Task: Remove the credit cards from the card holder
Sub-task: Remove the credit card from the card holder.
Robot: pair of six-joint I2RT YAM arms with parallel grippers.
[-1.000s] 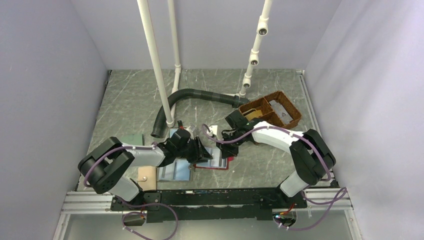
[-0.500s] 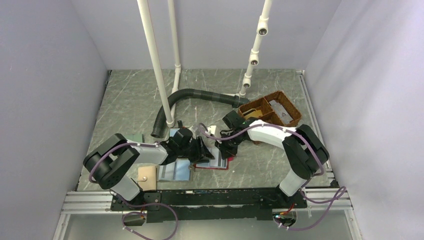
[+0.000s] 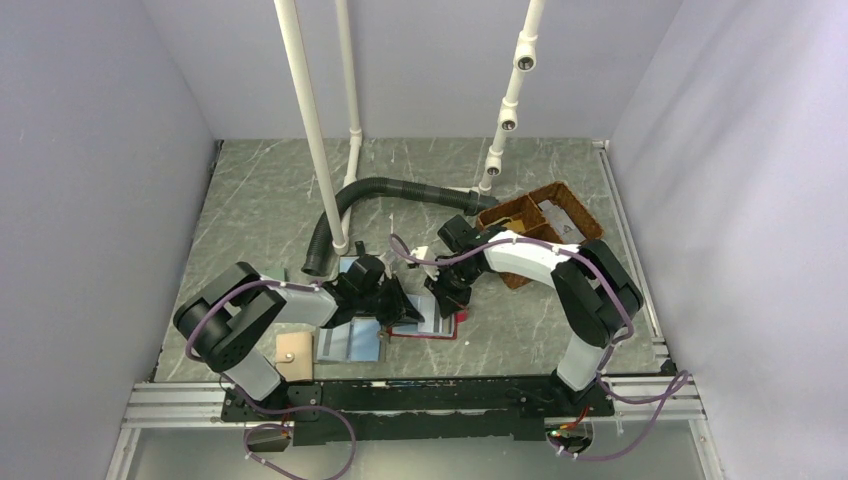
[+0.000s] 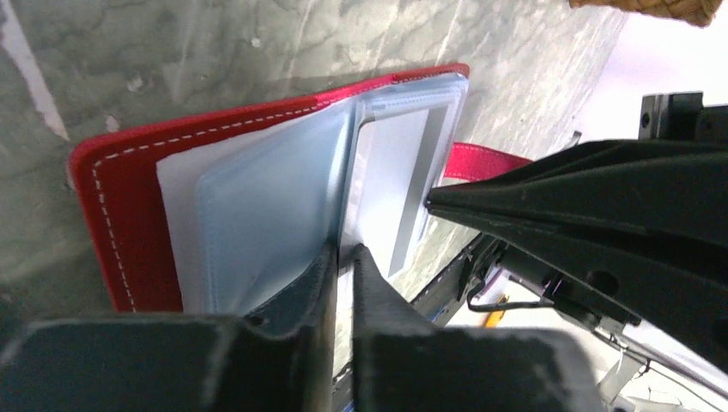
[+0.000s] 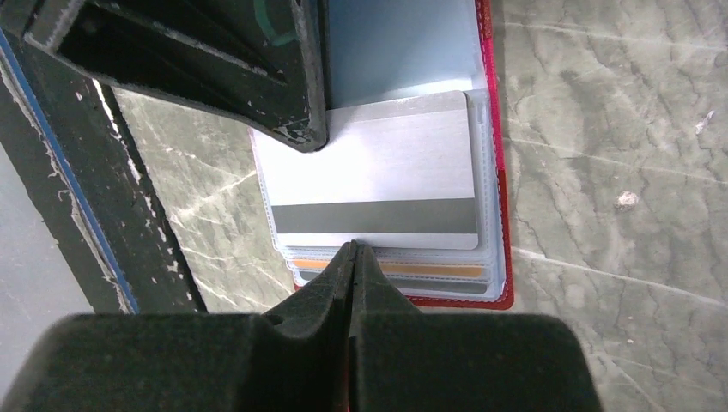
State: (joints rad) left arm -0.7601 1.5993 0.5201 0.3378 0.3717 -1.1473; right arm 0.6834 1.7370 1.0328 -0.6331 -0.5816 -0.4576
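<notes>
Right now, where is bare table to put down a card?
Free: the table right of the card holder, nearer than the basket; also far left of the hose. Crowded: around the holder, where the left arm and right arm meet, and the blue wallet left of it.

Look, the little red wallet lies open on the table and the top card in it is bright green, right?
Not quite. The small red bifold card holder does lie open on the grey marbled table, but the top card is silvery white with a grey stripe, not green. The right wrist view shows it.
</notes>
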